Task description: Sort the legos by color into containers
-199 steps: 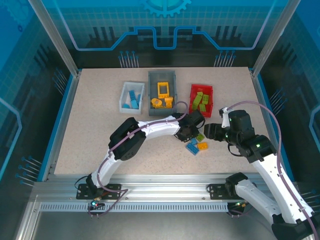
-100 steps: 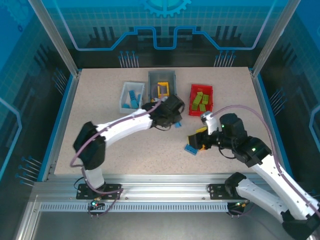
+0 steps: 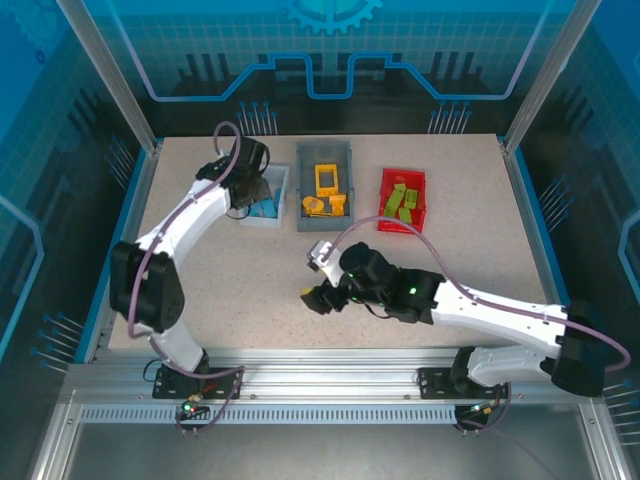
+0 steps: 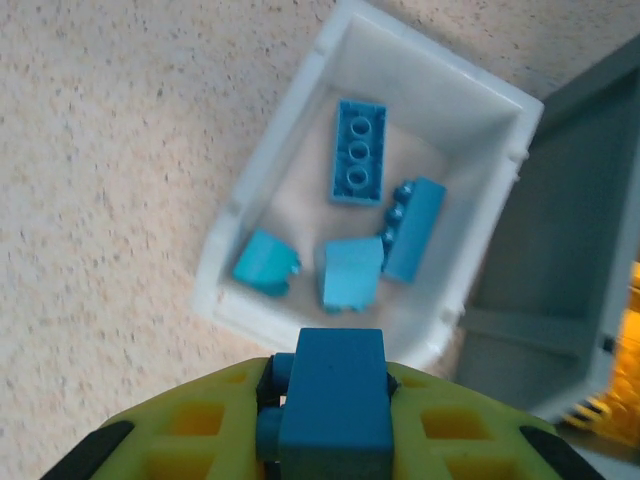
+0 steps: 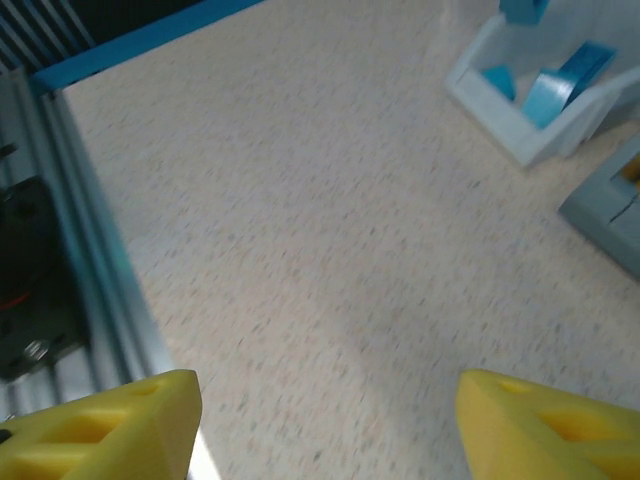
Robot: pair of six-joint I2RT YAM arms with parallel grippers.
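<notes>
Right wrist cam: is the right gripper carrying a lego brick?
No, the yellow fingers of the right gripper stand apart, with bare speckled beige tabletop between them.

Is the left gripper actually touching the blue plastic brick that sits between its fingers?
Touching. The left wrist view shows the blue plastic brick clamped on both sides by the yellow fingers of the left gripper, with no gap.

The tabletop [image 4: 110, 160] is seen as matt, speckled and finely grained; the white bin [image 4: 262, 170] and blue brick [image 4: 335, 400] are rendered in smooth, faintly glossy plastic.
</notes>
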